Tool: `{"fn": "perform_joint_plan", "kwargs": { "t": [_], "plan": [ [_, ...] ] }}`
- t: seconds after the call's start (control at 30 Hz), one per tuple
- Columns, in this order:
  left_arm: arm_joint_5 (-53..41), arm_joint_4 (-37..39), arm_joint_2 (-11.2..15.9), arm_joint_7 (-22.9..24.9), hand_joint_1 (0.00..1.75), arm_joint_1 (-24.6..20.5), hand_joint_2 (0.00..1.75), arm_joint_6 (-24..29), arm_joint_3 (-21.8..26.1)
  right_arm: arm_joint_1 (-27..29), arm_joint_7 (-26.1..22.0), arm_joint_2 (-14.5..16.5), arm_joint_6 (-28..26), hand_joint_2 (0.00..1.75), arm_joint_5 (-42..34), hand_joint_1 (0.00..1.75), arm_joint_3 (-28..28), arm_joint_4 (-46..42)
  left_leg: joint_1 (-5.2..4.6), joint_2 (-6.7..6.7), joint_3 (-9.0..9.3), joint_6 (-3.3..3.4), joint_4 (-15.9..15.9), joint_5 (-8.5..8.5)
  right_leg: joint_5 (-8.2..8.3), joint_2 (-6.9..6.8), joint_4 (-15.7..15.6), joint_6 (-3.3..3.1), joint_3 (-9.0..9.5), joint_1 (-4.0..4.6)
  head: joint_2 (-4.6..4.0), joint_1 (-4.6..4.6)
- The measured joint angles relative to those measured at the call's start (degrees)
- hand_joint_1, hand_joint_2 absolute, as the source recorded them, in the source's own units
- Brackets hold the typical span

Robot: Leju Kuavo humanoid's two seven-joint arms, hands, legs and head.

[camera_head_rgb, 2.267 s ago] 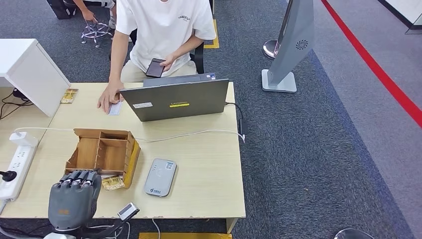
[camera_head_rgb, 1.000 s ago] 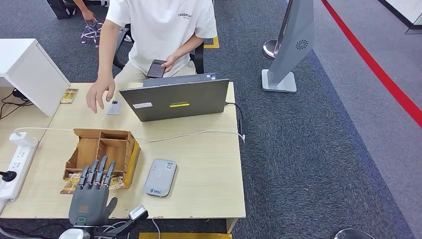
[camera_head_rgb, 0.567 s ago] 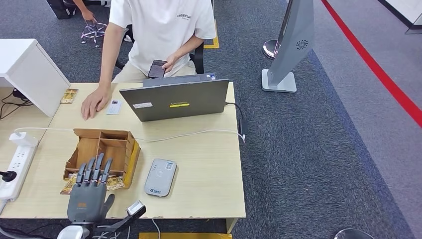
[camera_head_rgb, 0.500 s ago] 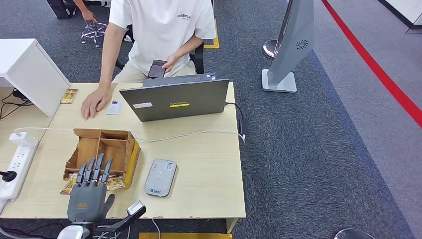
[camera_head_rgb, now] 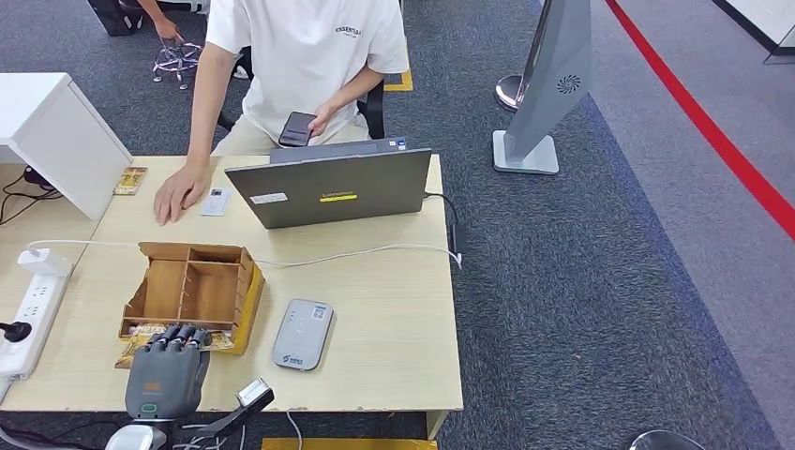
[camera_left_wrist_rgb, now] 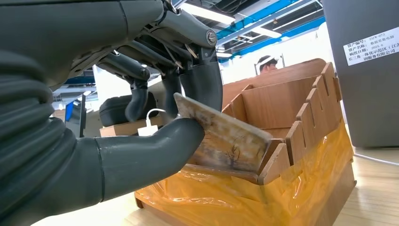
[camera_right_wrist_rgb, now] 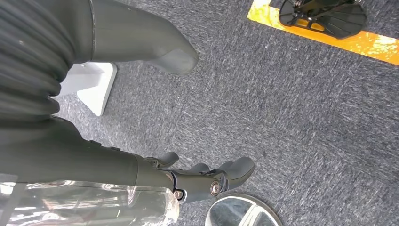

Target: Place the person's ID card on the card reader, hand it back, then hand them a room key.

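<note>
Room key pinched in left hand at near edge of wooden organizer.
Wrist view shows thumb under the tilted card, dark fingers above; head view hides it. Right hand hangs over carpet, fingers loosely apart. Farther off, ID card lies beside person's hand.

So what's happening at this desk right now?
The robot's left hand pinches a worn room key card between thumb and fingers at the front of the wooden card box. The person sits across the desk, one hand resting beside the ID card, the other holding a phone. The card reader lies bare near the box. The right hand hangs over the carpet, holding nothing.
</note>
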Motion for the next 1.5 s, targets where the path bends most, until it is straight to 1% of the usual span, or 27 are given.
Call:
{"fn": "perform_joint_plan", "kwargs": {
  "t": [0.5,0.67,0.73,0.83,0.93,1.0,1.1,1.2,1.27,1.3,1.33,1.4,1.43,1.5],
  "plan": [
    [0.1,0.0,0.0,-0.2,1.75,0.0,1.75,-0.2,0.2,-0.4,-0.2,0.0,0.1,1.75,0.3,0.0,-0.3,0.2,0.0,0.0,0.01,0.0,0.0,0.0,0.0,0.0,0.0,0.0,0.0,0.0,0.0,0.0],
    [-1.9,-0.7,0.0,0.1,1.75,0.5,1.75,2.0,0.2,-0.5,0.0,0.0,0.0,1.75,-0.5,0.0,-0.3,0.2,0.0,0.01,0.01,0.0,0.0,0.0,0.0,0.01,0.0,0.0,0.0,0.0,0.0,0.0],
    [-3.4,-2.7,0.1,0.5,1.75,1.5,1.75,2.6,0.2,-0.2,0.7,0.0,-0.2,1.75,-1.9,0.0,-0.2,0.2,0.0,0.01,0.01,0.0,0.0,0.0,0.0,0.01,0.0,0.0,-0.01,0.0,0.0,0.01],
    [-5.8,-8.1,0.6,1.7,1.75,4.0,1.75,3.7,-0.1,1.0,2.8,0.0,-0.7,1.75,-5.5,0.0,0.0,-0.2,0.0,0.0,-0.01,0.01,0.0,-0.02,-0.02,0.01,0.0,-0.01,-0.02,0.0,0.0,0.01],
    [-7.0,-15.2,2.2,2.7,1.75,6.6,1.75,4.9,-1.4,2.9,5.1,0.0,-1.2,1.75,-9.6,0.0,0.8,-1.1,0.0,-0.01,-0.02,0.02,0.0,-0.06,-0.06,0.0,0.0,-0.02,-0.03,0.0,0.0,0.0],
    [-7.2,-19.0,3.4,2.9,1.75,7.8,1.75,5.5,-2.0,3.8,5.9,0.0,-1.4,1.75,-10.9,0.0,1.4,-1.7,0.0,-0.01,-0.02,0.02,0.0,-0.07,-0.07,0.0,0.0,-0.02,-0.03,0.0,0.0,-0.01],
    [-7.3,-22.7,4.5,2.2,1.75,8.8,1.75,6.2,-2.7,4.7,6.8,0.0,-1.6,1.75,-12.2,0.0,2.0,-2.3,0.0,-0.01,-0.01,0.01,0.0,-0.08,-0.07,0.0,0.0,-0.03,-0.03,0.0,0.0,-0.01],
    [-7.3,-26.1,4.9,0.3,1.75,9.2,1.75,7.8,-3.0,5.7,8.3,0.0,-2.0,1.75,-13.9,0.0,3.1,-3.1,0.0,-0.02,0.01,0.02,0.0,-0.07,-0.07,-0.02,0.0,-0.03,-0.05,0.0,0.0,0.0],
    [-7.1,-27.9,5.0,0.6,1.75,7.6,1.75,8.0,-3.3,6.2,9.0,0.0,-2.2,1.75,-14.6,0.0,3.9,-3.5,0.0,-0.09,0.03,0.01,0.0,-0.03,-0.06,-0.09,0.0,-0.03,-0.09,0.0,0.0,0.01],
    [-6.5,-28.5,5.1,1.1,1.75,5.8,1.75,7.4,-3.6,6.4,9.1,0.0,-2.3,1.75,-14.5,0.0,4.2,-3.6,0.0,-0.15,0.03,0.01,0.0,0.01,-0.05,-0.16,0.0,-0.02,-0.11,0.0,0.0,0.0],
    [-5.5,-28.5,5.2,1.6,1.75,2.9,1.75,6.1,-3.9,6.3,8.8,0.0,-2.5,1.75,-13.8,0.0,4.6,-3.6,0.0,-0.27,0.0,0.01,0.0,0.1,-0.03,-0.28,0.0,0.0,-0.12,0.0,0.0,-0.01],
    [-3.3,-26.8,5.1,2.3,1.75,-5.6,1.75,2.5,-4.2,5.5,7.7,0.1,-2.8,1.75,-11.2,0.0,5.2,-3.4,0.0,-0.61,-0.14,-0.02,0.0,0.36,0.08,-0.59,0.0,0.02,-0.11,0.01,0.0,0.0],
    [-2.5,-24.9,4.9,2.5,1.75,-10.8,1.75,0.8,-4.2,4.8,7.0,0.1,-3.0,1.75,-9.7,0.0,5.5,-3.0,0.01,-0.75,-0.22,-0.05,0.0,0.49,0.19,-0.72,0.0,0.0,-0.11,0.01,0.0,0.01],
    [-1.7,-19.2,4.0,1.9,1.75,-21.1,1.75,-0.6,-4.2,2.7,6.2,0.0,-3.7,1.75,-7.7,0.0,6.1,-1.7,0.01,-0.8,-0.33,-0.16,0.0,0.73,0.47,-0.77,0.0,-0.08,-0.15,0.01,0.0,-0.02]
  ]
}}
